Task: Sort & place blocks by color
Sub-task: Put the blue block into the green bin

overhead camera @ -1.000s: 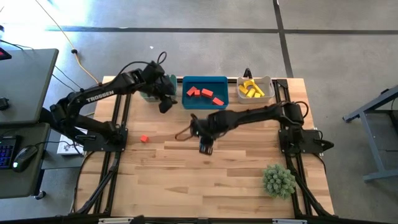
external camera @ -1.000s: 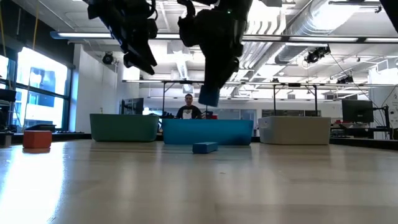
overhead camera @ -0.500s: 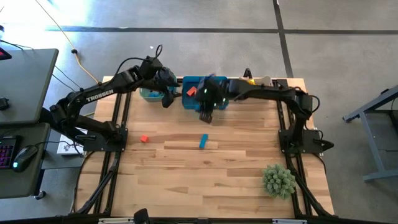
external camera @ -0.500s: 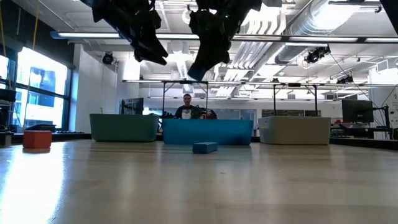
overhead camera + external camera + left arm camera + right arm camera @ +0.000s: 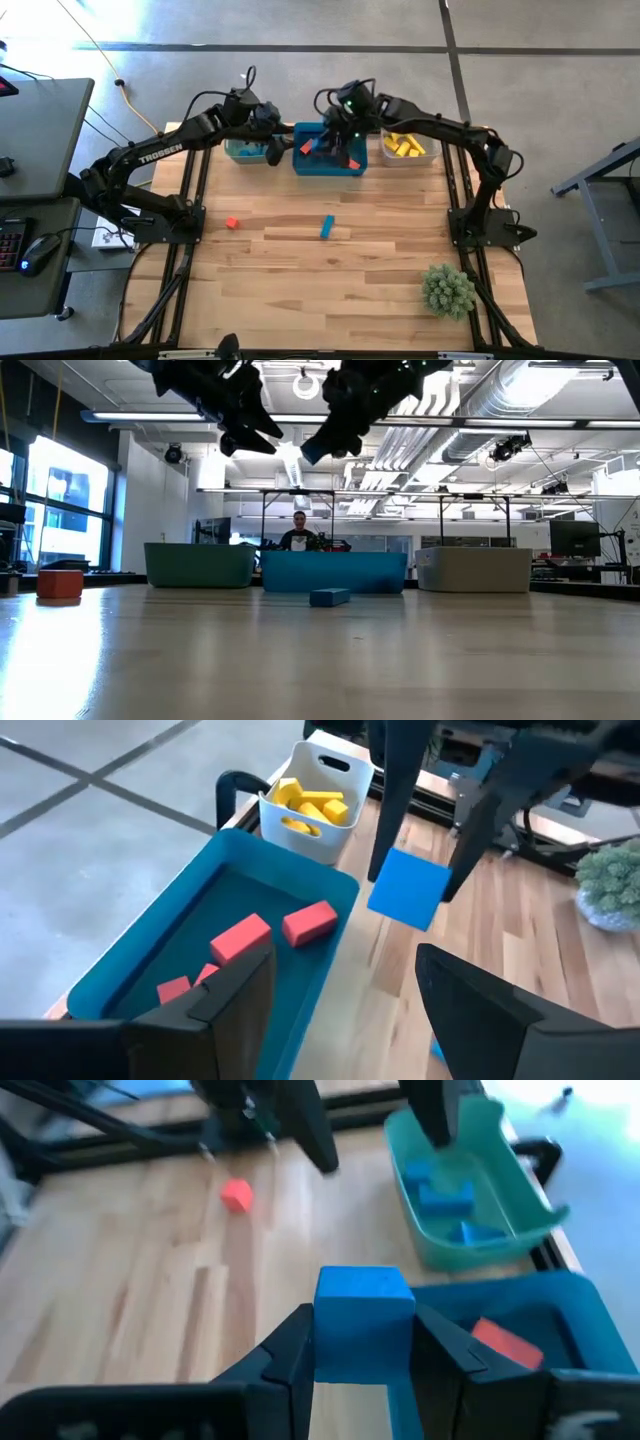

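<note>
My right gripper (image 5: pixel 338 155) is shut on a blue block (image 5: pixel 362 1325) and holds it high over the blue bin (image 5: pixel 330 173), which has red blocks (image 5: pixel 272 930) in it. My left gripper (image 5: pixel 345 1010) stands open in the air between the teal bin (image 5: pixel 240 153) and the blue bin, its fingers bare. Blue blocks (image 5: pixel 448 1200) lie in the teal bin, yellow blocks (image 5: pixel 404 146) in the white bin (image 5: pixel 432 152). On the table lie one blue block (image 5: pixel 327 227) flat on its side and one red block (image 5: pixel 232 223). My right gripper pinches the blue block by two opposite sides (image 5: pixel 324 1342) between its two fingers. In the left wrist view the block (image 5: pixel 408 888) sits at the fingers' free ends. The fingers slant downward from the table's right side. The block hangs clear of bin and table.
The three bins stand in a row along the table's far edge. A spiky green plant (image 5: pixel 447 290) stands at the near right corner. Bare wood lies across the table's middle and near side. A person (image 5: pixel 302 532) is in the room beyond the bins.
My right gripper has swung up and toward the far edge, from over the table's middle to over the blue bin, carrying the blue block clear of everything. My left gripper has tipped its fingers upward a little and stayed open.
</note>
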Tool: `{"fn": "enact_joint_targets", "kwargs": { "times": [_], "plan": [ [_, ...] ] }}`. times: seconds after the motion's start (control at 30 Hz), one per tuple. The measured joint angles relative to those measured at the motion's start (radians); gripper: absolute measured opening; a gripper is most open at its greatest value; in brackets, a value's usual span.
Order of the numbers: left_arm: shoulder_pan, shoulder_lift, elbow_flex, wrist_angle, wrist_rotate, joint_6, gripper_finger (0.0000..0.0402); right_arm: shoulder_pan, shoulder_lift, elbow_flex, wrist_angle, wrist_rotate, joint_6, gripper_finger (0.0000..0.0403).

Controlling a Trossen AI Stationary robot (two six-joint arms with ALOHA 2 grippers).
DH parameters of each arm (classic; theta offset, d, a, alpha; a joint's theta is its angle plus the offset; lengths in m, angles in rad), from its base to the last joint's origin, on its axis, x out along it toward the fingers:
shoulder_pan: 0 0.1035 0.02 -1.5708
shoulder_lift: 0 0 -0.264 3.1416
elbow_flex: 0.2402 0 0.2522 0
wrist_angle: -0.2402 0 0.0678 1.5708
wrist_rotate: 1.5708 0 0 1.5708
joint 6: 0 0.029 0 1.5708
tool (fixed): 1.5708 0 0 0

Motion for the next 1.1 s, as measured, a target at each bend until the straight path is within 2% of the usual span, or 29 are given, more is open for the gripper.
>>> {"fn": "enact_joint_targets", "kwargs": {
  "times": [0.2, 0.47, 0.73, 1.1],
  "plan": [
    [-0.016, 0.000, 0.000, 0.002, 0.000, -0.013, 0.0229, -0.045, 0.000, 0.000, 0.077, -0.185, -0.021, 0.0099],
    [-0.049, 0.000, 0.000, 0.038, 0.094, -0.009, 0.0229, -0.060, 0.000, 0.000, 0.120, -0.288, -0.019, 0.0099],
    [-0.079, 0.000, 0.000, 0.071, 0.103, -0.011, 0.0229, -0.029, 0.000, 0.000, 0.119, -0.288, 0.032, 0.0099],
    [-0.126, 0.000, 0.000, 0.071, 0.102, -0.012, 0.0229, 0.045, 0.000, 0.000, 0.118, -0.187, 0.082, 0.0099]
  ]
}}
